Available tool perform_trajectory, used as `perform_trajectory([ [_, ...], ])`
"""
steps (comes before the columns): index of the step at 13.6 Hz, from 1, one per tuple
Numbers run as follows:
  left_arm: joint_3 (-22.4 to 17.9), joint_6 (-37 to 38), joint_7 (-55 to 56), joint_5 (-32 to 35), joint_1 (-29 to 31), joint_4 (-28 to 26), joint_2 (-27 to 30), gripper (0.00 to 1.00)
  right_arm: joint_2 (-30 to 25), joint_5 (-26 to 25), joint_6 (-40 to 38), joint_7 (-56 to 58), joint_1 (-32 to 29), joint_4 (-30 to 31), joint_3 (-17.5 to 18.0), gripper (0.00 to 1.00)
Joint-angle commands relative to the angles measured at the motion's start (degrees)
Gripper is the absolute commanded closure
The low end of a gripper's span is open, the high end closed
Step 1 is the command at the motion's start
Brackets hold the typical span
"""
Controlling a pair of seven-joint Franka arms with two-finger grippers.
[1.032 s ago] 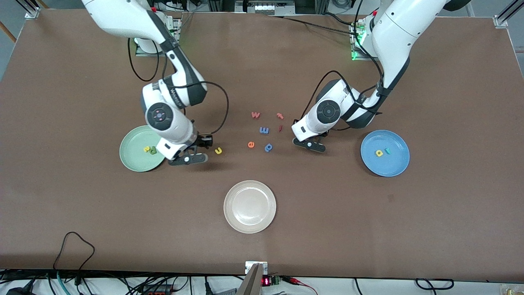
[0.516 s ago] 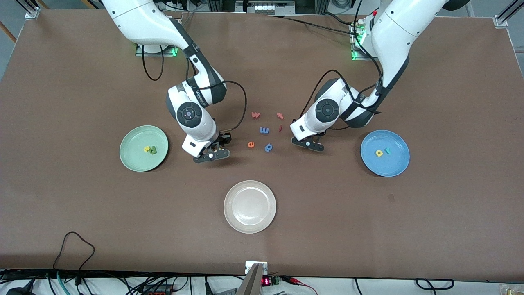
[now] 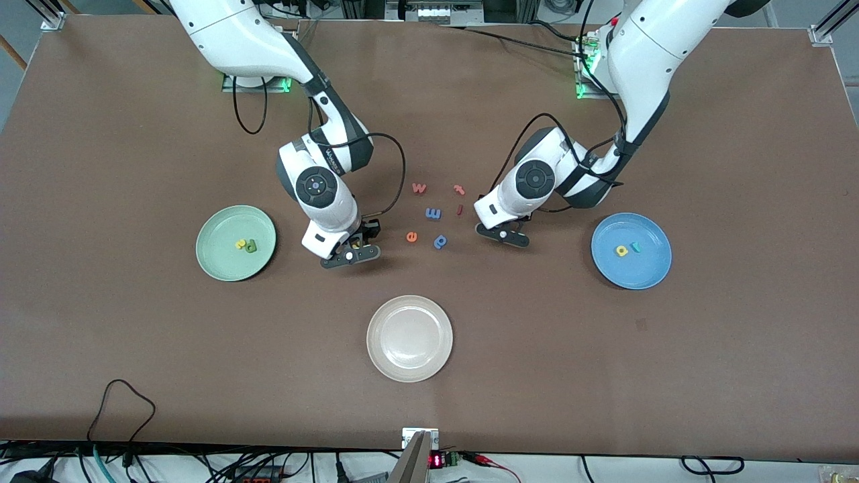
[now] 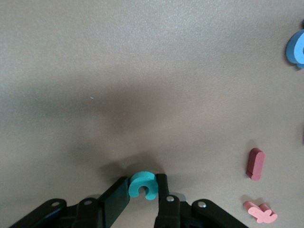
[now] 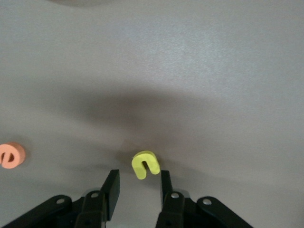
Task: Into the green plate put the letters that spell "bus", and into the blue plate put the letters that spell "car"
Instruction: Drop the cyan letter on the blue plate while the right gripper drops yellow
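Note:
The teal c (image 4: 141, 184) lies on the table with my left gripper (image 4: 142, 186) shut on it, one finger touching each side, next to the loose letters (image 3: 502, 236). The yellow u (image 5: 145, 165) lies just ahead of my right gripper (image 5: 139, 183), which stands open low over the table between the green plate and the loose letters (image 3: 349, 255). The green plate (image 3: 221, 231) holds a yellow s (image 3: 240, 245) and a green b (image 3: 251, 247). On the blue plate (image 3: 647, 272) lie a yellow a (image 3: 622, 251) and a teal r (image 3: 635, 247).
A white plate (image 3: 377, 339) sits nearer the front camera, mid-table. Between the grippers lie loose letters: a red w (image 3: 419, 188), a blue m (image 3: 433, 213), an orange e (image 3: 411, 236), a blue p (image 3: 440, 241) and two small red pieces (image 3: 459, 190).
My right gripper has swung from the green plate's edge toward the table's middle and come down at the yellow u. My left gripper's fingers have closed in on the teal c.

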State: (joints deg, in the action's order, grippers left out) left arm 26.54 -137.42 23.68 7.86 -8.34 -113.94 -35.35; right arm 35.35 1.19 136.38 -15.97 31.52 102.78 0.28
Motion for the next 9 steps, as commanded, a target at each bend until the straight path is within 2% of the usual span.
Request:
perform_trajectory([
  [1, -0.8, 5.3, 0.1, 1.3, 2.4, -0.6, 3.4, 0.89, 1.6, -0.8, 0.8, -0.2, -0.1, -0.8, 0.0, 0.58],
  [3, -0.7, 11.9, -0.2, 1.4, 5.4, -0.1, 8.1, 0.9, 2.1, -0.8, 1.5, 0.0, 0.0, -0.8, 0.0, 0.58],
  [5, -0.7, 15.7, -1.3, 1.4, 11.4, 0.0, 11.2, 0.91, 2.4, -0.8, 1.7, 0.0, 0.1, -0.8, 0.0, 0.58],
  [9, -0.8, 17.8, -12.0, 1.4, 24.8, -0.4, 11.3, 0.91, 3.0, -0.8, 2.9, 0.1, 0.4, -0.8, 0.0, 0.58],
])
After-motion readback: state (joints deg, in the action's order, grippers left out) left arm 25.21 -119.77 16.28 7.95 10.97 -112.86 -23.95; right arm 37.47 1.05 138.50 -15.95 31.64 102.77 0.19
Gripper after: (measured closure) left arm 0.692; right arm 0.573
